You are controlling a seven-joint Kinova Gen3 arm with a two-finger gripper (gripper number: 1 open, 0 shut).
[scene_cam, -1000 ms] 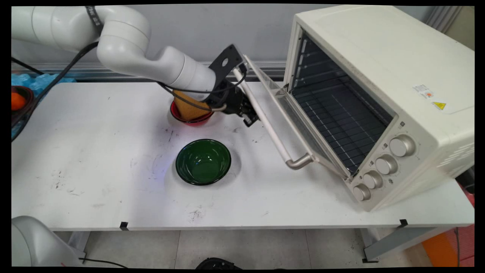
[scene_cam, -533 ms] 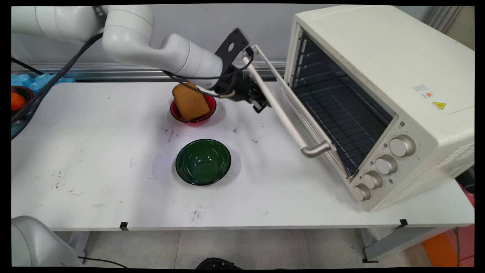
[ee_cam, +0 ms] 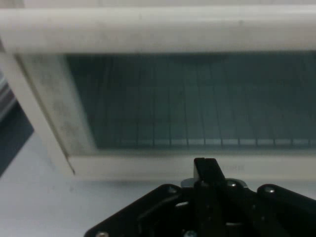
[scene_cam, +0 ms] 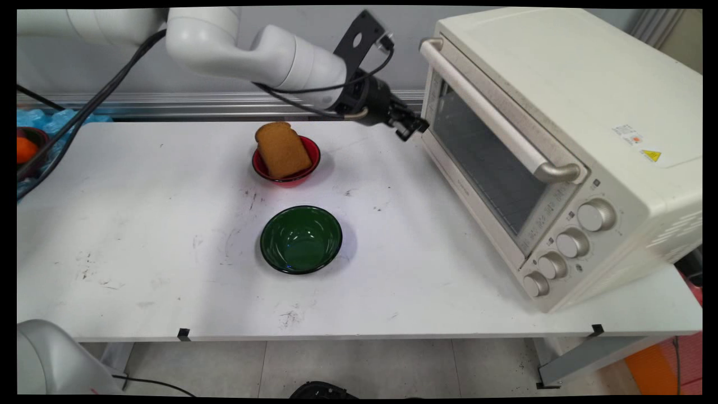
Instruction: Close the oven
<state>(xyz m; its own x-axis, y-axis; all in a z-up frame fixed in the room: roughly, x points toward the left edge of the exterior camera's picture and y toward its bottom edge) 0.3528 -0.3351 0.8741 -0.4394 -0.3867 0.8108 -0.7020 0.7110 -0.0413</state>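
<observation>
We see the toaster oven (scene_cam: 566, 146) on the right part of the white table (scene_cam: 140, 235), its glass door (scene_cam: 485, 168) shut flush against the body. The oven's long axis runs from the far centre of the table toward the near right, and its front faces left, toward the bowls. The door's bar handle (scene_cam: 493, 120) lies along the top edge of the door, and four knobs (scene_cam: 564, 244) sit in a slanted column at the near end of the front.

The gripper (scene_cam: 412, 128) hangs just beside the far lower corner of the door; we cannot tell from the main view whether it touches the frame. In the hand view its fingers (ee_cam: 206, 173) stand together as one black tip, closed, with nothing held between them, pointing at the door's lower frame. Behind the glass (ee_cam: 197, 98) we make out the wire rack faintly.

To the left of the gripper, well apart from the oven, a slice of brown bread (scene_cam: 282, 149) leans in a red bowl (scene_cam: 287, 168). Nearer to us stands a green bowl (scene_cam: 301, 239), with nothing in it that we can see. Black cables (scene_cam: 84, 118) trail from the arm toward the left edge, where an orange fruit (scene_cam: 24, 149) lies in a dark bowl (scene_cam: 39, 140).
</observation>
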